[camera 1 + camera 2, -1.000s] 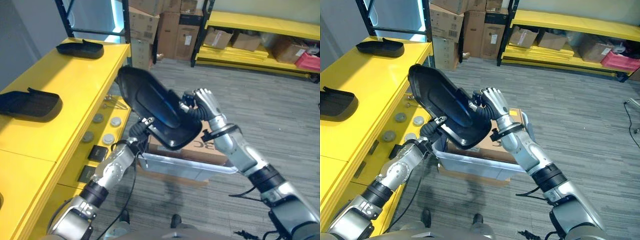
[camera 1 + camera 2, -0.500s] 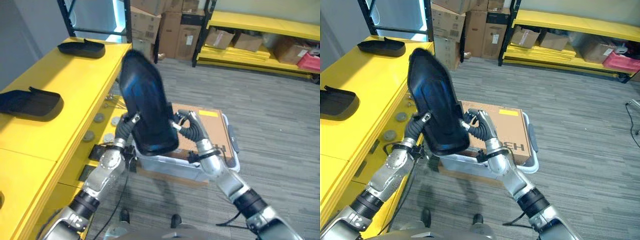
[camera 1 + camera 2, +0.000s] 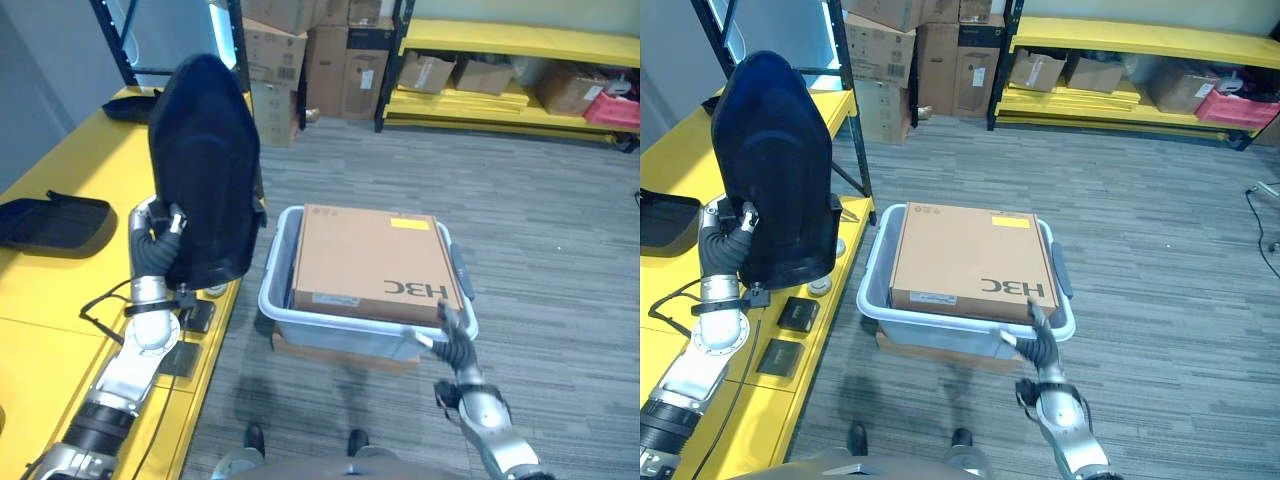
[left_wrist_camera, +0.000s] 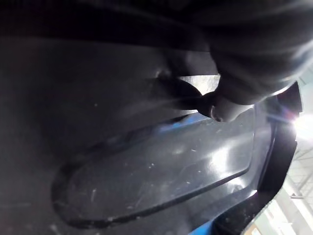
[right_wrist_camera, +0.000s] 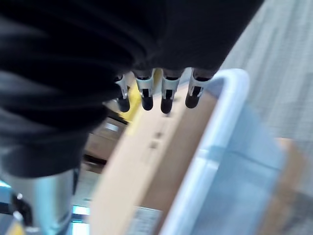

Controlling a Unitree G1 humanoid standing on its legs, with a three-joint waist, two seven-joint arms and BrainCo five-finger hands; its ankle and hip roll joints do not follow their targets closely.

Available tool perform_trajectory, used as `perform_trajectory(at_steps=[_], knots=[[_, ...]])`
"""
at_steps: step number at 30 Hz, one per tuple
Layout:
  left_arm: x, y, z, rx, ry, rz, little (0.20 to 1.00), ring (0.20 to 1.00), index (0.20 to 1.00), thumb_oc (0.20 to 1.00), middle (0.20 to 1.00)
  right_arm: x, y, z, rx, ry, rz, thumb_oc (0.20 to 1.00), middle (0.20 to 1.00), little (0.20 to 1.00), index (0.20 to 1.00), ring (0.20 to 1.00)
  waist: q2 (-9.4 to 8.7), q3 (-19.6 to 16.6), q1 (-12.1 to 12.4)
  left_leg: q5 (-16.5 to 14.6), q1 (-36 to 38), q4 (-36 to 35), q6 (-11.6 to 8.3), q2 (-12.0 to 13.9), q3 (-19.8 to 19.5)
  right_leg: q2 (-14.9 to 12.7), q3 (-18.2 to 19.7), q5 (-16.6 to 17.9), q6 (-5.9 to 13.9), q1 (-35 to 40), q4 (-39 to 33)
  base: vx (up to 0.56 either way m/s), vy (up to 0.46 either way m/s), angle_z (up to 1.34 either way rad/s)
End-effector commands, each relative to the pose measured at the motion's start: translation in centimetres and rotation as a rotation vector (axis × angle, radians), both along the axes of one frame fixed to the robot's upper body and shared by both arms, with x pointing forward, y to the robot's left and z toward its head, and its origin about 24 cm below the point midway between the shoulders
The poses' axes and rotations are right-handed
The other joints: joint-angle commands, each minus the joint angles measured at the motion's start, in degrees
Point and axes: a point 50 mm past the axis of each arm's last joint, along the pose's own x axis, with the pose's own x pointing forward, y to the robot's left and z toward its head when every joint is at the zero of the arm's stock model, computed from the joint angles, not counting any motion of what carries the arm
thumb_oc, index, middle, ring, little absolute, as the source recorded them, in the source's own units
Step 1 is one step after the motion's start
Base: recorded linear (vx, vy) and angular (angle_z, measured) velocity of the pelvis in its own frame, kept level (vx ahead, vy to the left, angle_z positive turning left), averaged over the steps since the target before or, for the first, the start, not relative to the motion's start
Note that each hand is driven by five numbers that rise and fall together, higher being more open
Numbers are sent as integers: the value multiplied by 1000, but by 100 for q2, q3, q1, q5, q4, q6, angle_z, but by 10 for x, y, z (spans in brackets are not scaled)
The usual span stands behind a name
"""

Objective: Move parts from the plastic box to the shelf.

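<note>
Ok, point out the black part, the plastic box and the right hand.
black part (image 3: 775, 160): right eye view, its broad back.
plastic box (image 3: 272, 290): left eye view, left rim.
right hand (image 3: 1040, 345): right eye view, palm.

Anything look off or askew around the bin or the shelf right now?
One oddity: the plastic box holds a closed cardboard carton that fills it. Otherwise nothing is spilled or damaged. The left hand holds the black part upright over the yellow shelf; the right hand hangs open by the box's near rim.
</note>
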Motion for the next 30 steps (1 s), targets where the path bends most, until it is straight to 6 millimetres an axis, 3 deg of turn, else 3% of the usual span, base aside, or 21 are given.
perform_trajectory(at_steps=[1,3,6,8,10,13,15,17,18,22,23,25,30], knots=[[-10,1,49,-17,-284,-85,200,200,200,200,200,2,21,-11,159,88,125,1000,1000,1000,1000,1000,-75,50,165,-833,351,-5,163,-146,21,94,-279,-686,-35,291,74,35,50,2],[-21,-1,62,-39,-345,-155,200,200,200,200,200,-31,24,-47,189,335,130,1000,1000,1000,1000,1000,-95,79,377,-845,321,-5,194,-203,-149,70,-360,-766,-44,303,215,10,25,1],[-23,-15,73,-52,-384,-276,200,200,200,200,200,-51,26,-67,211,468,92,1000,1000,1000,1000,1000,-50,170,504,-790,260,-5,284,-241,-432,48,-304,-1001,-76,168,810,-20,-7,16],[-20,-27,82,-64,-397,-392,200,200,200,200,200,-66,27,-81,286,594,4,1000,1000,1000,1000,1000,2,289,482,-716,228,-5,378,-299,-834,83,-5,-1131,-108,-38,1340,3,-95,53],[-15,-41,91,-92,-409,-537,200,200,200,200,200,-82,26,-92,343,696,-71,1000,1000,1000,1000,1000,53,401,393,-599,214,-5,425,-348,-1415,290,475,-1212,-219,-157,1544,-18,-247,181],[-15,-46,96,-122,-413,-598,200,200,200,200,200,-95,24,-97,372,797,-91,1000,1000,1000,1000,1000,28,428,413,-556,193,-5,378,-356,-1626,425,564,-1264,-315,-64,1406,-20,-186,202],[-20,-51,98,-161,-409,-650,200,200,200,200,200,-102,21,-99,404,867,-101,1000,1000,1000,1000,1000,-11,459,621,-448,25,42,124,-307,-1673,496,403,-1269,-412,198,1048,-35,-261,126],[-24,-54,98,-212,-384,-679,200,200,200,200,200,-98,16,-99,396,924,-117,1000,1000,1000,1000,1000,13,583,903,-177,-391,185,-199,-106,-1560,609,192,-1271,-490,409,812,-88,-272,104],[-24,-54,98,-212,-384,-679,200,200,200,200,200,-98,16,-99,395,924,-117,1000,1000,1000,1000,1000,13,583,901,-178,-395,189,-200,-106,-1563,610,189,-1269,-491,408,810,-90,-175,77],[-21,-54,94,-197,-338,-677,200,200,200,200,200,-88,8,-96,375,915,-173,1000,1000,1000,1000,1000,25,655,960,-201,-574,484,-222,17,-845,609,-285,-1218,-500,484,754,-94,-67,34],[-19,-53,93,-213,-323,-681,200,200,200,200,200,-82,5,-93,402,891,-203,1000,1000,1000,1000,1000,-18,634,913,-387,-584,784,-140,1,-320,535,-575,-1158,-495,499,678,-93,-10,81],[-19,-52,91,-205,-315,-666,200,200,200,200,200,-79,7,-93,415,903,-197,1000,1000,1000,1000,1000,-86,606,843,-706,-482,1101,-2,-30,178,431,-802,-1097,-487,475,637,-104,20,54],[-17,-52,87,-156,-280,-643,200,200,200,200,200,-88,11,-95,388,1000,-147,1000,1000,1000,1000,1000,-153,509,775,-1466,-173,1559,196,-217,610,291,-1109,-1022,-424,516,536,-5,99,90]])
